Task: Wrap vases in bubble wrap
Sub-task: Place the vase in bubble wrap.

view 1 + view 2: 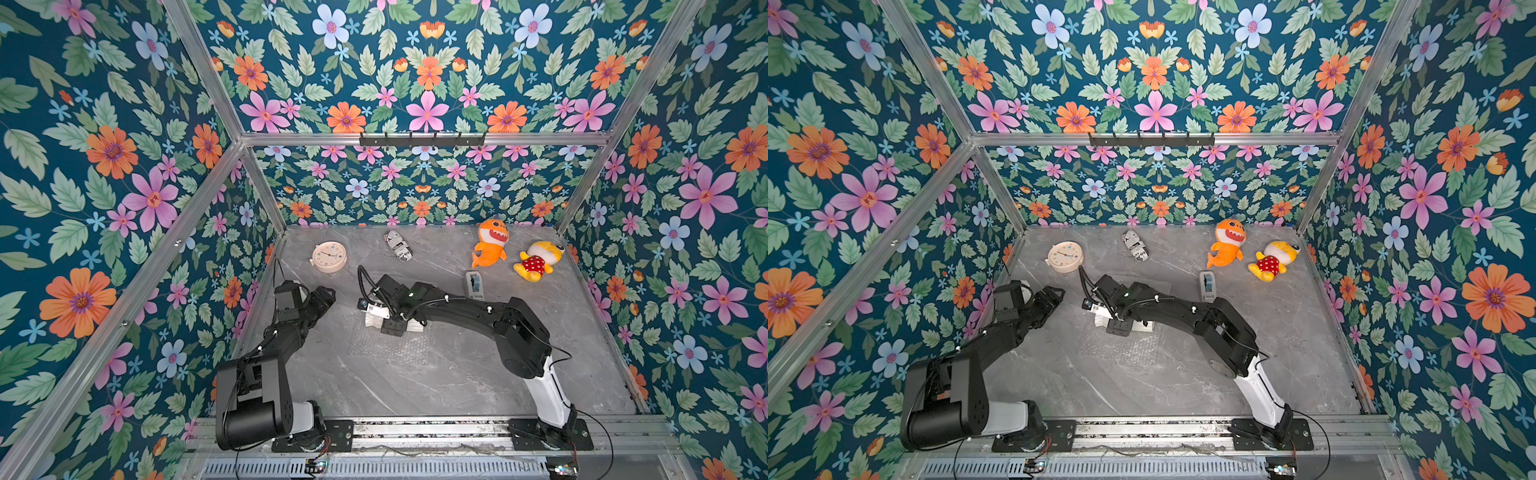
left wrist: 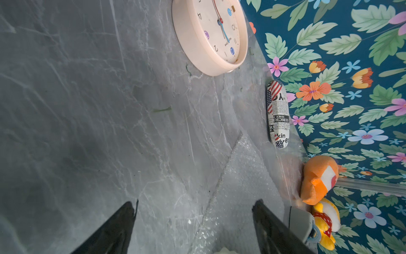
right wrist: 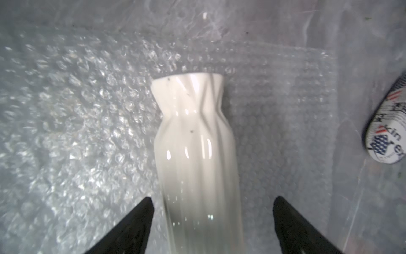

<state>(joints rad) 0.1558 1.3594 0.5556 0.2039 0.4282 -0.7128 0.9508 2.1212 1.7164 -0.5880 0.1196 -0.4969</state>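
The cream-white ribbed vase (image 3: pixel 193 143) lies on its side on the clear bubble wrap (image 3: pixel 87 110), flared rim pointing away from the right wrist camera. My right gripper (image 3: pixel 213 199) is open and straddles the vase body, with a gap on each side of it. Both top views show the vase (image 1: pixel 375 316) (image 1: pixel 1101 318) mostly hidden under that gripper (image 1: pixel 392 328) (image 1: pixel 1119 328), near the far end of the sheet (image 1: pixel 390 347) (image 1: pixel 1121 347). My left gripper (image 1: pixel 326 299) (image 1: pixel 1054 297) (image 2: pixel 195 202) is open and empty, left of the sheet, whose corner (image 2: pixel 241 176) lies ahead of it.
At the back of the grey marble table (image 1: pixel 457 374) lie a pink clock (image 1: pixel 329 256), a printed cylinder (image 1: pixel 398 245), an orange shark plush (image 1: pixel 490 243) and a yellow plush (image 1: pixel 538 259). A grey tape dispenser (image 1: pixel 474 284) stands right of the right wrist. Floral walls enclose three sides.
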